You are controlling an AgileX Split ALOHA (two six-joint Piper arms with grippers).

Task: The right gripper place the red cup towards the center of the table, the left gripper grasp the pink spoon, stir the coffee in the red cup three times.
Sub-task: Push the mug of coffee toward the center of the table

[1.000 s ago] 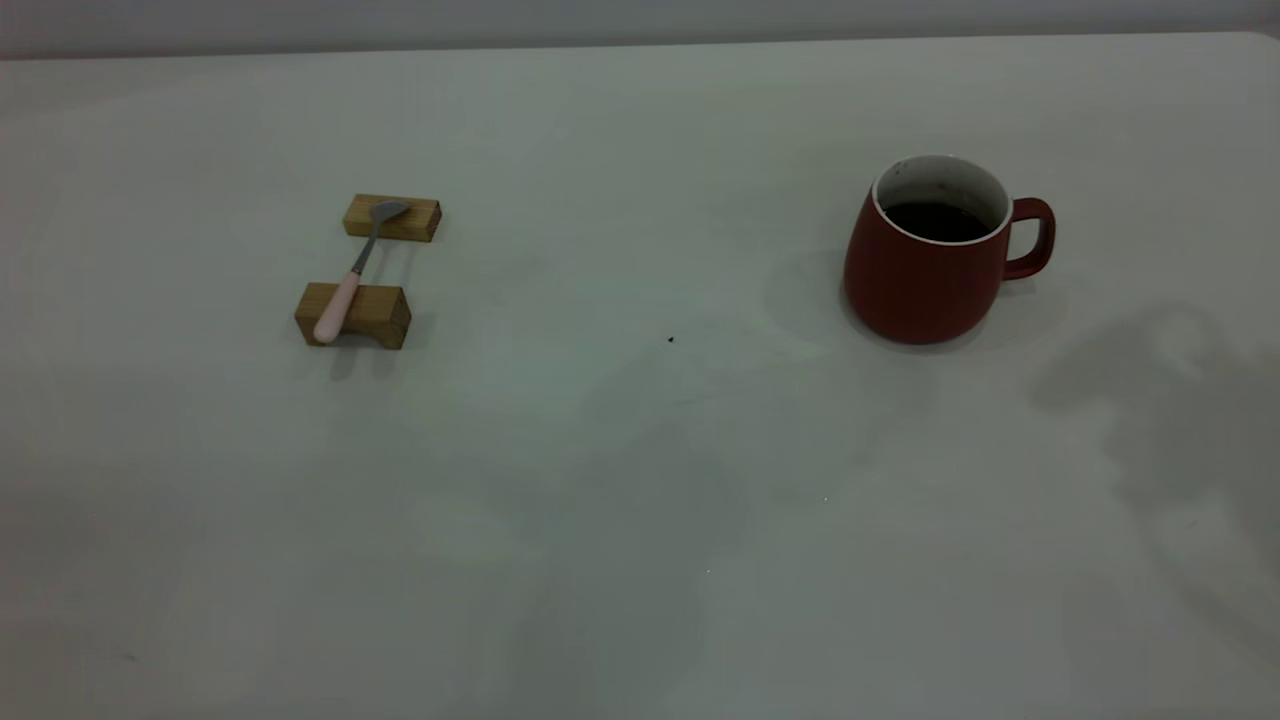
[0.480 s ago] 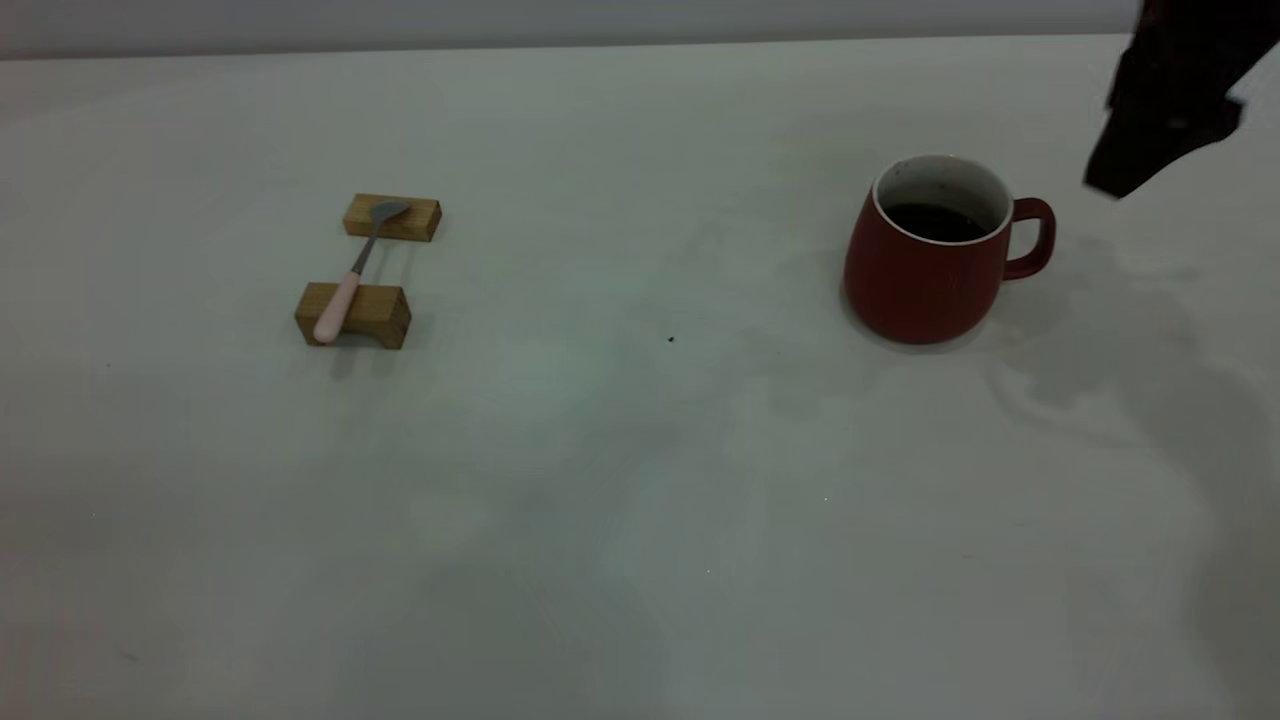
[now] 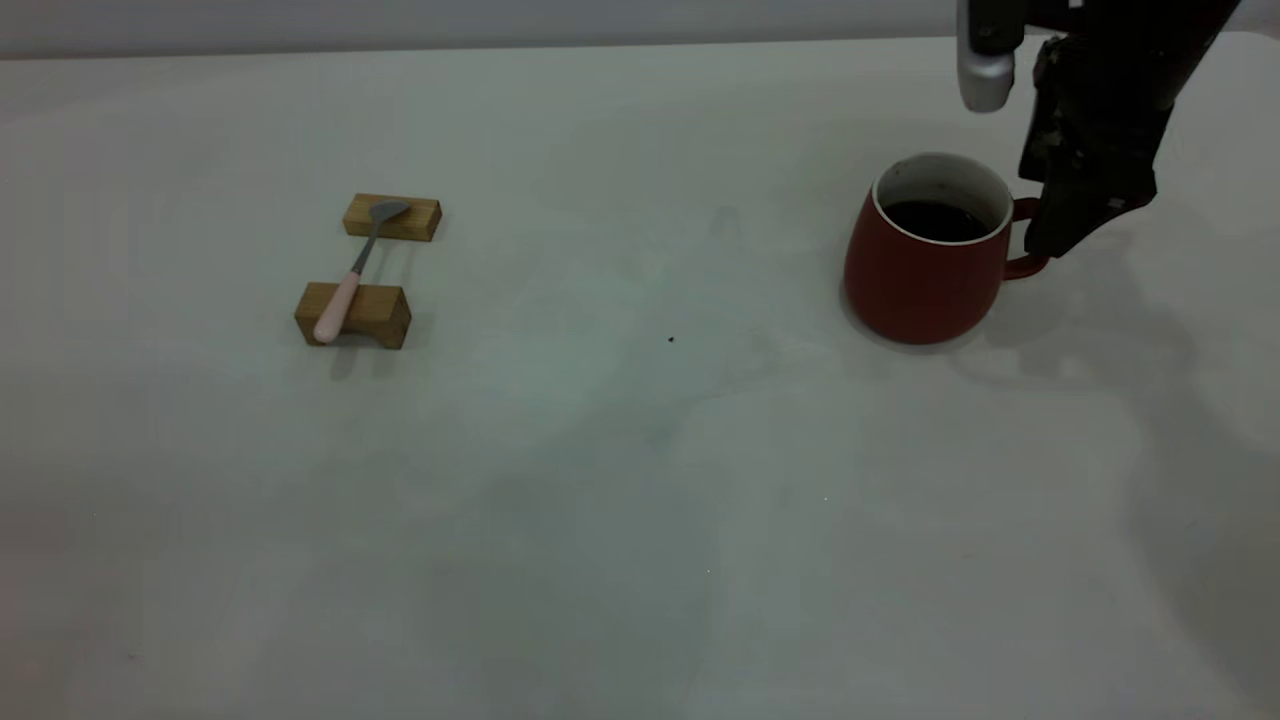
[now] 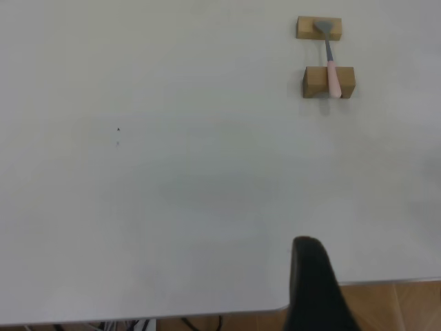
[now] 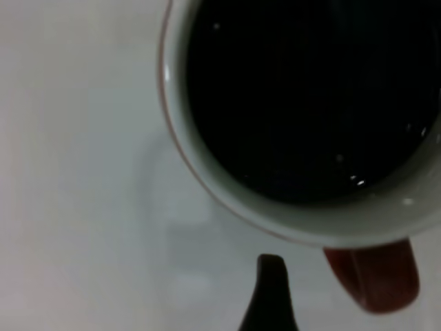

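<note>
While red cup (image 3: 925,265) sits upright, right claw (image 3: 1065,225) hangs at handle, pointing down; grip state unclear.

No legible text, labels, brand marks, numbers or signs found on any surface in view.

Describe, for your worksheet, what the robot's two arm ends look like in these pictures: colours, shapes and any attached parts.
The right tool is a matt black, blocky arm end narrowing to tapered black tips, with a rounded silver-grey rectangular module mounted beside it. In its wrist view only one slim black fingertip shows. Of the left tool, just one dark, rounded-tipped black finger is visible. No cables or markings can be made out.
</note>
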